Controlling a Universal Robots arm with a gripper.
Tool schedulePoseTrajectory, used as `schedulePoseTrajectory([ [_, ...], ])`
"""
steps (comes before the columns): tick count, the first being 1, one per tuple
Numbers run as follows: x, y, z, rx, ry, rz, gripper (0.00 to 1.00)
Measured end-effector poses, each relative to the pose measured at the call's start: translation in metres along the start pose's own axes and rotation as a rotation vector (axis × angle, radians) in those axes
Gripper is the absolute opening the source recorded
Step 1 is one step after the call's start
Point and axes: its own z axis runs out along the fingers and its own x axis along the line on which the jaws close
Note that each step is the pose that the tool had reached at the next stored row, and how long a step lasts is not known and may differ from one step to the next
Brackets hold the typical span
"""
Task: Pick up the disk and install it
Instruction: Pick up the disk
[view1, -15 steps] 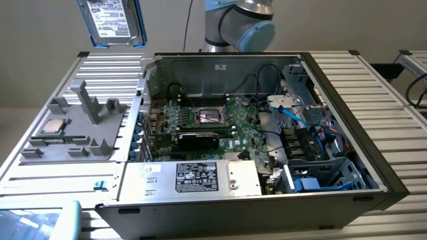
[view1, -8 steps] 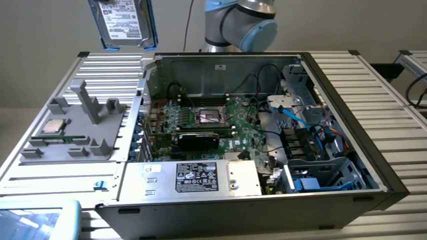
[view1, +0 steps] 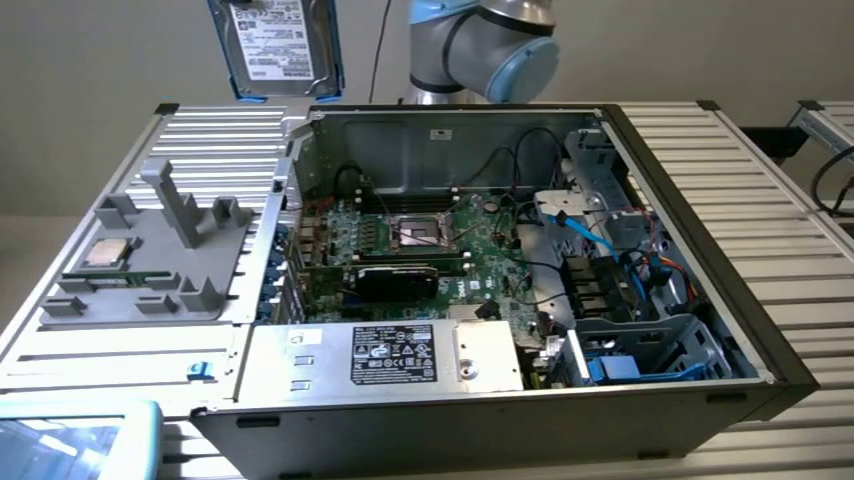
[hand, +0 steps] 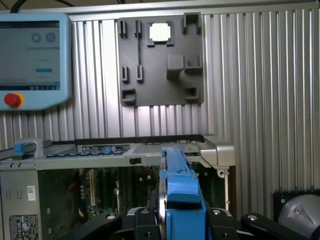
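The black two-fingered gripper (hand: 183, 227) is clamping the flat silver-grey disk (view1: 280, 40), a hard drive framed by a bright blue plastic carrier. In the wrist view its fingers (hand: 142, 225) are pressing against both sides of the carrier's edge.

In the exterior view the disk is hanging upright in the air, above the far edge of the ribbed aluminium table (view1: 747, 170). It is near a rear corner of the open black computer case (view1: 534, 420), beside the light blue and grey robot arm (view1: 481, 45). Its white label is facing the camera, with print too small to read.

Inside the case, a green motherboard (view1: 441, 245), black and blue cables (view1: 587, 232) and a large silver box with a black label (view1: 400, 355) are lying. The box's writing is unreadable.

On the exterior view's left, a grey plastic fixture tray (view1: 147, 260) is holding a small square silver chip (view1: 110, 252). A pale blue touchscreen pendant with a red button (hand: 32, 55) is resting on the table.
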Motion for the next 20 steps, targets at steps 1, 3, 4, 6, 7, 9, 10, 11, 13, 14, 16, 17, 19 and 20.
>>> schedulePoseTrajectory([
  [1,0.001,-0.0033,-0.0001,-0.0001,0.0,0.0,0.37],
  [3,0.004,-0.0101,-0.0001,0.0002,-0.0002,0.0,0.37],
  [4,0.005,-0.0135,-0.0001,0.0003,-0.0003,0.0,0.37],
  [6,0.008,-0.021,-0.0003,0.0001,0.0,0.0,0.37],
  [7,0.009,-0.0246,-0.0004,0.0,0.0,0.0,0.37],
  [9,0.013,-0.0306,-0.0003,0.0002,-0.0002,0.0,0.37],
  [10,0.015,-0.033,-0.0003,0.0001,-0.0001,0.0,0.37],
  [11,0.018,-0.0351,-0.0003,0.0001,-0.0001,0.0,0.37],
  [13,0.022,-0.0398,-0.0001,0.0002,-0.0001,0.0,0.37],
  [14,0.025,-0.0427,-0.0001,0.0001,-0.0001,0.0,0.37],
  [16,0.028,-0.0496,0.0002,0.0002,-0.0002,0.0,0.37],
  [17,0.029,-0.0534,0.0002,0.0001,-0.0002,0.0,0.37],
  [19,0.032,-0.061,0.0003,0.0,0.0,0.0,0.37],
  [20,0.033,-0.0651,0.0004,0.0001,0.0,0.0,0.37],
])
